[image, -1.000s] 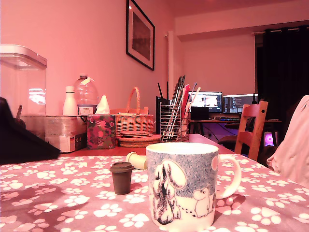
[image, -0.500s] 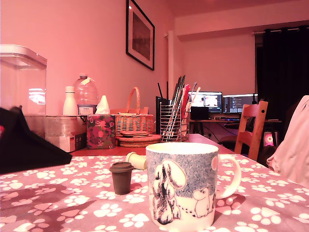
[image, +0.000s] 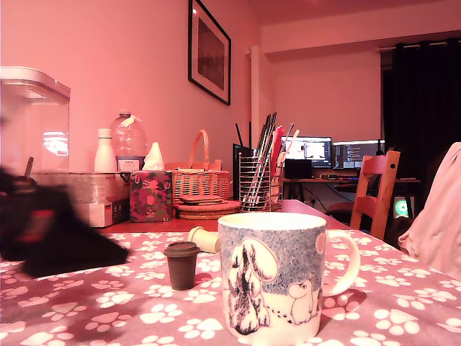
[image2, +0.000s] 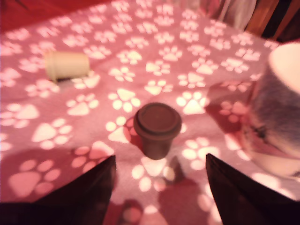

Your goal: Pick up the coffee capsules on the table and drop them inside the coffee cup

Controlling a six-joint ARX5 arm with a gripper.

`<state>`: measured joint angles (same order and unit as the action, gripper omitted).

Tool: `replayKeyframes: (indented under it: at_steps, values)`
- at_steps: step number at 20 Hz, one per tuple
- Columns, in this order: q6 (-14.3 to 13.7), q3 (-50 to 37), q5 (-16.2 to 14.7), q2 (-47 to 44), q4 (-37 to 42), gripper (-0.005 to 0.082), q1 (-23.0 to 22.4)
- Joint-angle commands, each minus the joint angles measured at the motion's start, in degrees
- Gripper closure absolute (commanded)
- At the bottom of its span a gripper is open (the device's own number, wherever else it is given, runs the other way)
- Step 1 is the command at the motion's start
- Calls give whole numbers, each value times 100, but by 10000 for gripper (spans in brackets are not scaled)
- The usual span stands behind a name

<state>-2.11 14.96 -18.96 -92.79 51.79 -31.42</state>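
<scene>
Two coffee capsules sit on the counter [image: 108,288], which is covered in a pink cloth printed with white paw marks. The dark brown capsule [image: 181,264] stands upright with its wider rimmed top up, just to the exterior view's left of the coffee cup [image: 272,277] and apart from it. The pale cream capsule [image: 203,238] lies on its side farther back, behind the brown one and clear of both it and the cup. The cup is a large white mug with grey-blue cartoon figures, standing upright with its loop handle toward the exterior view's right.

The arm shows at the exterior view's left edge as a dark, motion-blurred mass low over the cloth. In the wrist view the fingers [image2: 159,187] are spread wide apart with nothing between them; the two dark tips frame the brown capsule [image2: 157,129], which stands a little beyond them and touches neither. The cream capsule [image2: 67,65] lies well off to one side in that view, and the cup's wall [image2: 276,117] fills the opposite edge, blurred.

Behind the counter stand a wire-mesh pen holder [image: 258,184], a wicker basket [image: 200,180], a floral tissue box [image: 150,194] and a wooden chair [image: 376,193].
</scene>
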Motion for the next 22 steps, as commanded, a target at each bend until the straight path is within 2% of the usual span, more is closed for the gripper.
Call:
replayKeyframes:
  at_steps: [1,7,10,15,18,19,22]
  values:
    - [-138,125,-7,-258,42,216,-11]
    - [-146,468,-13,-560,-116,216,-15]
    - [-249,599,-13,-636,-125,216,-26]
    - [-256,831,-238,-929,-295,216,-26]
    - [-271,874,-271,-988,-304,222,-26]
    - [-271,874,-269,-988,-297,246,-26]
    - [-284,874,-269,-988,-302,439,-26]
